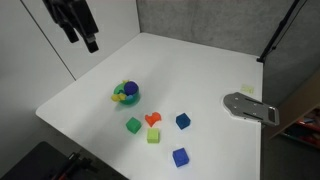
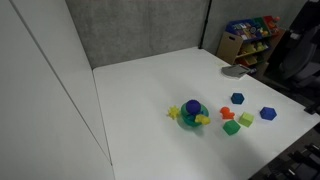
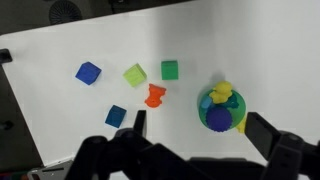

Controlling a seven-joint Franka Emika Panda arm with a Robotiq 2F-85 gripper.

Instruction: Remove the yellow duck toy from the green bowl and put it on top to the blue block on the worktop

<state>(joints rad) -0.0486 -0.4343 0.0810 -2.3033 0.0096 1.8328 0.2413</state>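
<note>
Single arm, gripper (image 1: 82, 35) hanging high over the robot's side of the white table (image 1: 200, 60), well apart from everything. Fingers (image 3: 262, 132) spread wide in the wrist view, nothing between them, so jaws apart and empty. Green bowl (image 3: 205, 103) sits on the table with the yellow duck (image 3: 222, 92) still inside, perched at the rim edge farthest from the gripper body, next to a purple ball (image 3: 218, 118) that fills about a third of the bowl. There is more yellow at the bowl's side in both exterior views; too small to say what it is. Duck's long axis: can't tell, it's a lumpy blob at this size. Key relation: in the wrist view the bowl lies below and between the fingers but off toward one of them, not centred, so the grab looks to need a sideways shift plus a long descent. Blue block (image 3: 88, 72) is across the cluster from the bowl, well apart, with a yellow-green cube (image 3: 135, 74), green cube (image 3: 169, 69), orange piece (image 3: 154, 96) and darker navy cube (image 3: 116, 115) between. Blue block top is bare. Task looks unstarted; the ball crowding the duck is the likely snag. Grey metal plate (image 1: 250, 107) near the table edge, out of the way.
</note>
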